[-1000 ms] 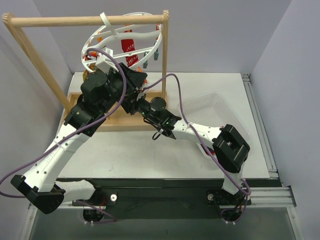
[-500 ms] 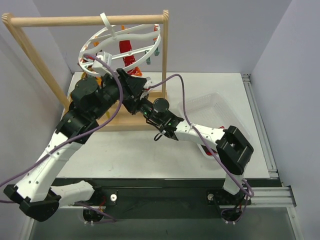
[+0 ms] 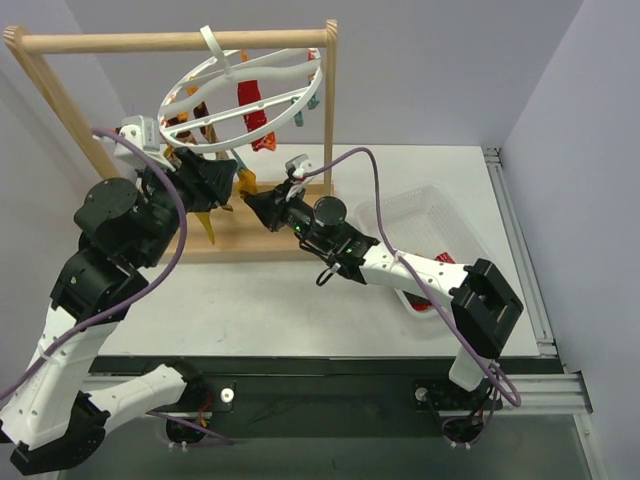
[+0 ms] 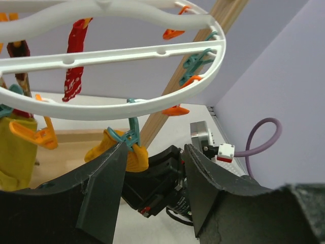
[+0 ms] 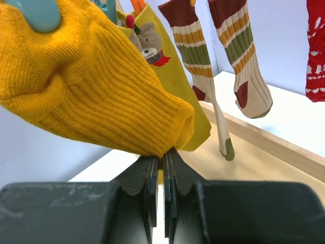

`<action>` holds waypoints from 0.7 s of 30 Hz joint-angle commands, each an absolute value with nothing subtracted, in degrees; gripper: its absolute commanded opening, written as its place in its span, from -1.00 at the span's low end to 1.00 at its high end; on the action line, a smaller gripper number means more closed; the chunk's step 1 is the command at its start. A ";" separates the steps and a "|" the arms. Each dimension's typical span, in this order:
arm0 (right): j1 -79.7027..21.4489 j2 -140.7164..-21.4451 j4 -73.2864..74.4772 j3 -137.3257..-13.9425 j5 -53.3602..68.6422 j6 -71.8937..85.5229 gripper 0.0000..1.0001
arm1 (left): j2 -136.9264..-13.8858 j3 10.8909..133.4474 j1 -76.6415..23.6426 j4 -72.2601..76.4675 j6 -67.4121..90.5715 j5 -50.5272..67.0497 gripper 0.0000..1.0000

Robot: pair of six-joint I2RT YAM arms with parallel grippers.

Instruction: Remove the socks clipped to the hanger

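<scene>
The white ring hanger (image 3: 236, 98) hangs by its hook from the wooden rack; its ring also shows in the left wrist view (image 4: 127, 108). Several socks hang from it: red (image 3: 256, 112), mustard yellow (image 5: 96, 96), a yellow one with a bear (image 5: 175, 81) and brown striped ones (image 5: 244, 66). My right gripper (image 5: 162, 155) is shut on the lower end of the mustard sock (image 3: 245, 183), which a teal clip (image 4: 131, 136) still holds. My left gripper (image 4: 155, 147) is open and empty just left of that sock, under the ring.
The wooden rack has a top bar (image 3: 180, 42), a right post (image 3: 330, 110) and a base board (image 3: 255, 243). A clear mesh basket (image 3: 432, 205) stands at the right with something red (image 3: 422, 303) in it. Grey walls close in on both sides.
My left arm has drawn back to the left and away from the hanger. The ring has swung and tilted. My right gripper has hardly moved.
</scene>
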State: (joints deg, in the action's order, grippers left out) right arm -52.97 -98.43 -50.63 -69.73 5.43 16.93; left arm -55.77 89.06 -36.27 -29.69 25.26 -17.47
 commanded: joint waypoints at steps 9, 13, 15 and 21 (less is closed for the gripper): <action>-54.67 -94.39 -50.01 -70.93 4.22 13.36 -1.00 | -63.28 95.98 -34.98 -40.79 35.59 -24.88 0.17; -55.19 -94.22 -49.31 -71.19 4.13 12.13 -1.00 | -64.60 97.29 -34.89 -41.83 36.12 -25.31 0.18; -55.28 -94.04 -49.22 -71.02 4.04 11.87 -1.00 | -64.34 96.95 -34.89 -41.58 36.21 -26.89 0.18; -55.72 -93.69 -48.96 -70.58 3.60 11.08 -1.00 | -64.25 95.27 -34.81 -38.50 35.51 -29.18 0.21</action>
State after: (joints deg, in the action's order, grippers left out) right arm -55.20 -97.58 -47.13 -69.73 4.80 12.75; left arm -64.40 94.96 -35.16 -41.36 35.42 -26.79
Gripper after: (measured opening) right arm 0.046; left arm 0.602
